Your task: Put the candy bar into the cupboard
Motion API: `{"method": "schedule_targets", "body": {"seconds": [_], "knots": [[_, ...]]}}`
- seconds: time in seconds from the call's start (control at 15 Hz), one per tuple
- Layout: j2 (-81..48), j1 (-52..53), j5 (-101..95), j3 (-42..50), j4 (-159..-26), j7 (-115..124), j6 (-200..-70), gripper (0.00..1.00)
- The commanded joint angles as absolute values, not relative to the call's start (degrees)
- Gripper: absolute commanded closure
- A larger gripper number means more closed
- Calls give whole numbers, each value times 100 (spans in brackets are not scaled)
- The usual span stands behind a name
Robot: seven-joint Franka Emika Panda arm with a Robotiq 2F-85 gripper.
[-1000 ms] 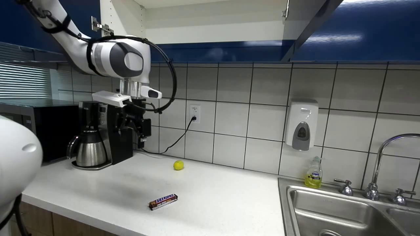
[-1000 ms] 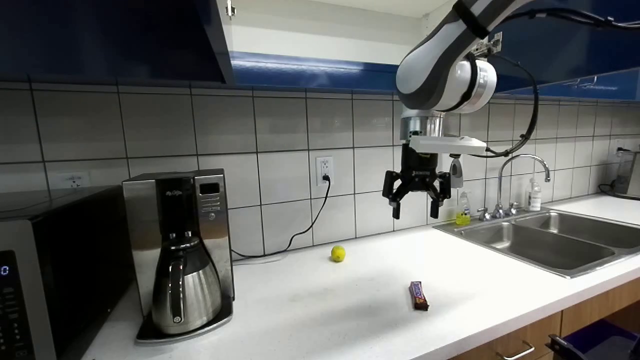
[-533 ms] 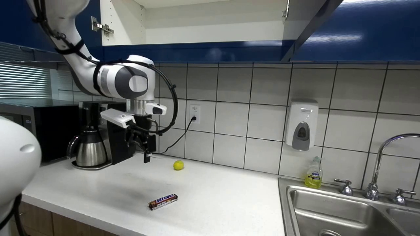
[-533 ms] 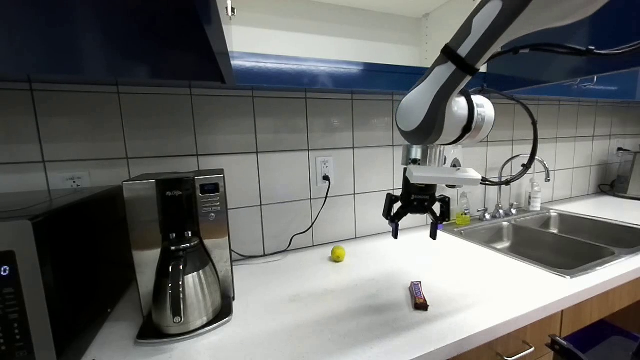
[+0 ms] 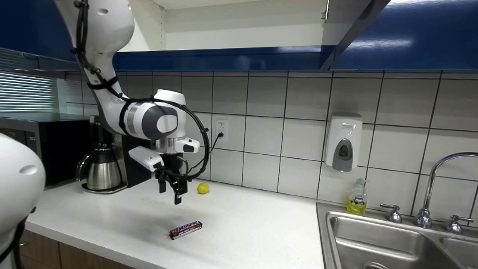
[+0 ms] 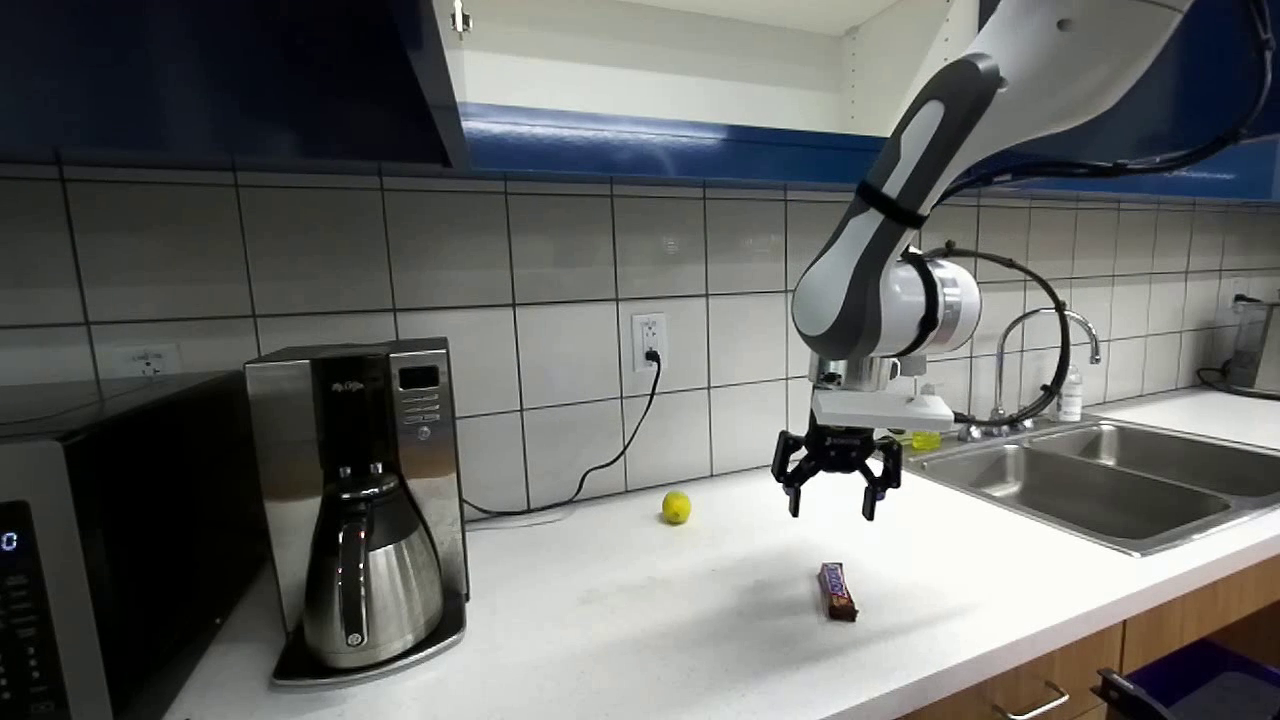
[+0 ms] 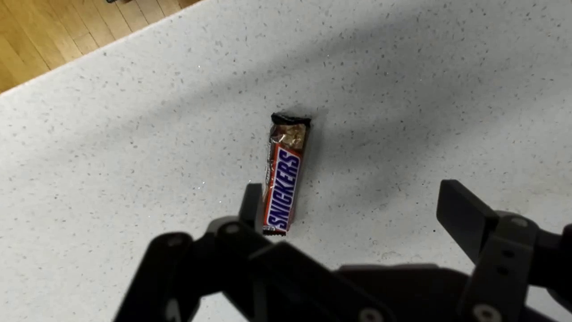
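The candy bar (image 5: 185,230), in a brown, red and blue wrapper, lies flat on the white counter in both exterior views (image 6: 837,592). The wrist view shows it label up (image 7: 283,188), its lower end near the left finger. My gripper (image 6: 832,514) points down, open and empty, above the counter and the bar. It also shows in an exterior view (image 5: 170,196). In the wrist view the gripper (image 7: 351,192) has its fingers wide apart; the bar lies below, toward the left finger. The cupboard (image 5: 239,59) is overhead, open, with a white interior and blue lower edge (image 6: 640,140).
A small yellow ball (image 5: 203,188) sits near the tiled wall. A coffee maker (image 6: 282,440) with a steel carafe and a microwave (image 6: 150,520) stand at one end, a sink (image 5: 325,239) at the other. Open blue cupboard doors (image 5: 403,37) jut out overhead.
The arm and open gripper have come down from near the cupboard's lower edge toward the counter above the candy bar. The bar and the ball have not moved.
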State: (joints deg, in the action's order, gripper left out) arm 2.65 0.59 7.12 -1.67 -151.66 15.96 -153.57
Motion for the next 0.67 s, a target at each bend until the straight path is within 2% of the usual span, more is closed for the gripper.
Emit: {"method": "schedule_targets", "body": {"seconds": [0.0,0.6], "knots": [[-356,26,811,-90,-14889,1647,-15674,0],[-1495,63,915,152,-14308,1717,-16055,0]]}}
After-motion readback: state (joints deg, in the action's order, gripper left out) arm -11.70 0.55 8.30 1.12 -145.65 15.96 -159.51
